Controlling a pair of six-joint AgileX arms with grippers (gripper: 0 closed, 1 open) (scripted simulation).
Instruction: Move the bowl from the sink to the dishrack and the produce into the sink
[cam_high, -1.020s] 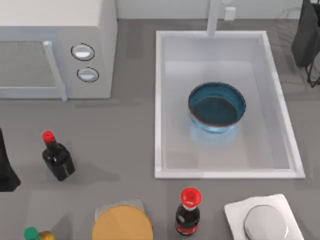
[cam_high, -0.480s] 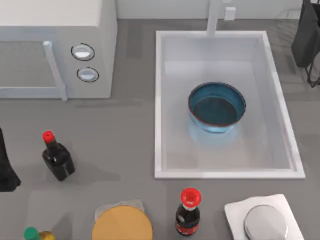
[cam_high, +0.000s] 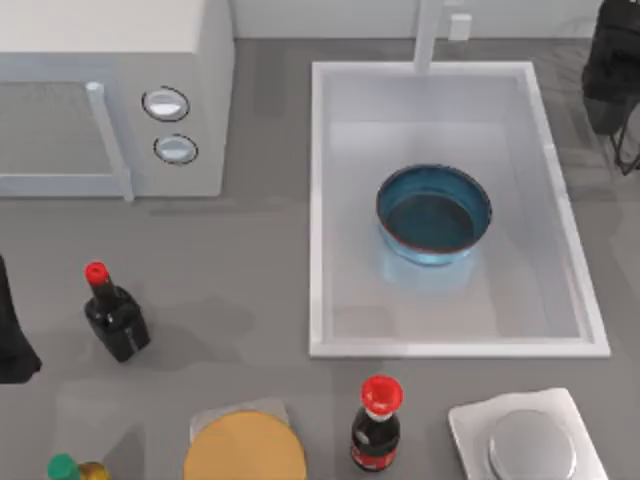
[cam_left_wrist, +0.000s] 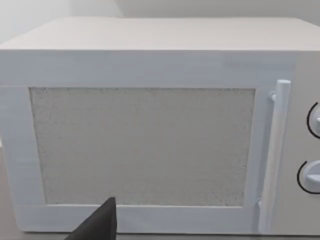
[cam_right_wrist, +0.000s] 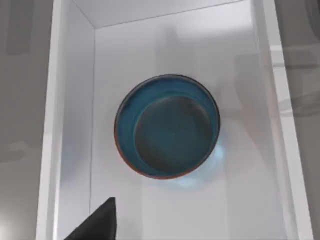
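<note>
You have the bowl (cam_high: 433, 216) sitting upright in the middle of the sink (cam_high: 325, 200), your right arm (cam_high: 612, 65) off its far right corner, your left arm (cam_high: 12, 330) at the table's left edge, and you cannot tell either jaw state

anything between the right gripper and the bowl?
Nothing visible. The bowl sits upright alone in the sink, open from above. The right arm is at the table's top right edge, and its wrist view looks straight down at the bowl with only bare basin around it.
</note>
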